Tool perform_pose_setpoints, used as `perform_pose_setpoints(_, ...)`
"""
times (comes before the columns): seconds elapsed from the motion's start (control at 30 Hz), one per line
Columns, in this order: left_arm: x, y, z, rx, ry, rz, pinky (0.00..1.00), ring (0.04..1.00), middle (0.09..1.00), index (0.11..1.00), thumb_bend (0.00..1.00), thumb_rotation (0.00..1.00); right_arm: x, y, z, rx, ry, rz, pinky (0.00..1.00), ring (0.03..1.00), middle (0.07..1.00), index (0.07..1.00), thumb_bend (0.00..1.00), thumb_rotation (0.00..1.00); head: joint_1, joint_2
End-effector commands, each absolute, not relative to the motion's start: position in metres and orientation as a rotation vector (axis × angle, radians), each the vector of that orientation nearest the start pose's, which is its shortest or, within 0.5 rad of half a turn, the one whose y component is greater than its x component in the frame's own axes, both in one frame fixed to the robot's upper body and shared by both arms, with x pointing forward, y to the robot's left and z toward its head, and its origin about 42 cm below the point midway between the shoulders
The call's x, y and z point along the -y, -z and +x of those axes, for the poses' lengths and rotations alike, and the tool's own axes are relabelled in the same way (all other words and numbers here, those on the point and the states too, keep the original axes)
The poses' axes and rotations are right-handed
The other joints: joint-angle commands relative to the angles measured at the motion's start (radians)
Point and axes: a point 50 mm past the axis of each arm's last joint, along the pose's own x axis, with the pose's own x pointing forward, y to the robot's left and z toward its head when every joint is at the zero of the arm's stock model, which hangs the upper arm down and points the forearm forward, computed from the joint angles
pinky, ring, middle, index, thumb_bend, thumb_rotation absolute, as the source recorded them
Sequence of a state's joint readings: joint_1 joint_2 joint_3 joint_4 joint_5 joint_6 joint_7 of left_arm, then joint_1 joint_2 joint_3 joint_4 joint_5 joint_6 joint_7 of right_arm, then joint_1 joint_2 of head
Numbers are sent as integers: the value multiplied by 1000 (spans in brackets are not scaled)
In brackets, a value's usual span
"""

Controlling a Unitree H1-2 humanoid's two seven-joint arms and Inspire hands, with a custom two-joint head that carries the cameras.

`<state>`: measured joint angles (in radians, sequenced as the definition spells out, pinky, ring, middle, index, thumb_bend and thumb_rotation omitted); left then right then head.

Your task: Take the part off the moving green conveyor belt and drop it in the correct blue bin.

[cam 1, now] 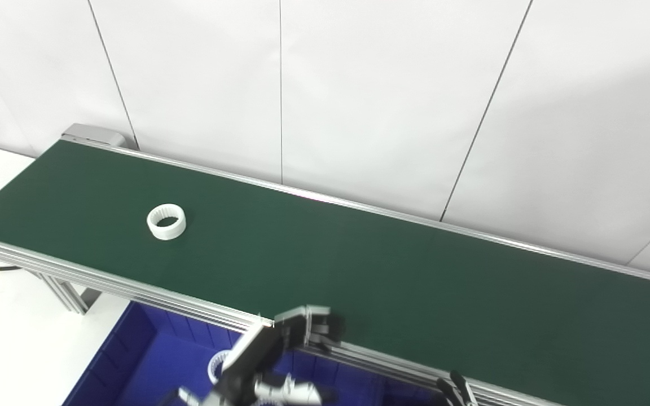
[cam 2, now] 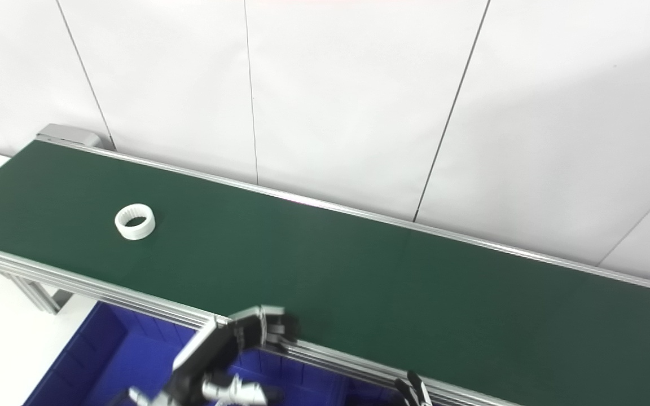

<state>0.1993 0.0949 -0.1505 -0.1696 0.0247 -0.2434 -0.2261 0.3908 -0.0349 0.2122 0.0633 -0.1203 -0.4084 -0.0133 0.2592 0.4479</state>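
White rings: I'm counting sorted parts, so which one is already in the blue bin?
The white ring partly hidden behind the left hand, in the blue bin. The other ring lies on the green belt.

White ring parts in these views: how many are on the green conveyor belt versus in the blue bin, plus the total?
White toothed plastic ring on the green conveyor belt: 1
White ring partly visible in the blue plastic bin: 1
Total: 2

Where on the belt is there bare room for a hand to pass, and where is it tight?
The green belt lies bare from the white ring rightward to the frame's edge. It is tight at the near rail, where the left hand hangs over the blue bin, with the right hand barely showing.
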Motion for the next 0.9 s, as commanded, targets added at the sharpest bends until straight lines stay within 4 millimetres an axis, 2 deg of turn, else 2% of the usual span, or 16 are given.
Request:
perform_pose_setpoints(0.0, -198, -137, 233, 327, 338, 151, 557, 652, 699, 703, 961, 233, 177, -36, 138, 57, -144, -60, 769, 854, 899, 961, 188, 869, 0, 1)
perform_pose_setpoints(0.2, -203, -176, 266, 407, 322, 212, 583, 678, 723, 730, 924, 213, 176, -36, 139, 57, -140, -63, 773, 854, 898, 959, 195, 884, 2, -1)
perform_pose_setpoints(0.37, -214, -199, 293, 435, 308, 321, 630, 730, 785, 782, 852, 280, 175, -35, 139, 56, -140, -63, 778, 859, 900, 959, 194, 886, 4, 1)
perform_pose_setpoints(0.5, -222, -211, 315, 432, 298, 454, 640, 738, 798, 799, 837, 286, 176, -35, 140, 57, -143, -63, 772, 859, 901, 958, 192, 898, 5, 3)
perform_pose_setpoints(0.63, -229, -219, 338, 430, 306, 566, 638, 741, 786, 789, 837, 241, 175, -35, 141, 57, -141, -57, 774, 861, 900, 957, 183, 899, 6, 6)
perform_pose_setpoints(0.73, -231, -222, 347, 407, 320, 626, 647, 750, 794, 796, 838, 224, 176, -35, 142, 57, -140, -56, 773, 861, 899, 958, 183, 893, 6, 9)
perform_pose_setpoints(0.8, -231, -225, 351, 376, 327, 699, 694, 764, 816, 805, 844, 189, 176, -35, 142, 57, -138, -57, 766, 857, 897, 957, 200, 890, 7, 11)
perform_pose_setpoints(0.87, -232, -226, 355, 349, 329, 762, 691, 764, 807, 792, 881, 142, 176, -35, 142, 58, -139, -56, 764, 856, 895, 956, 210, 889, 7, 11)
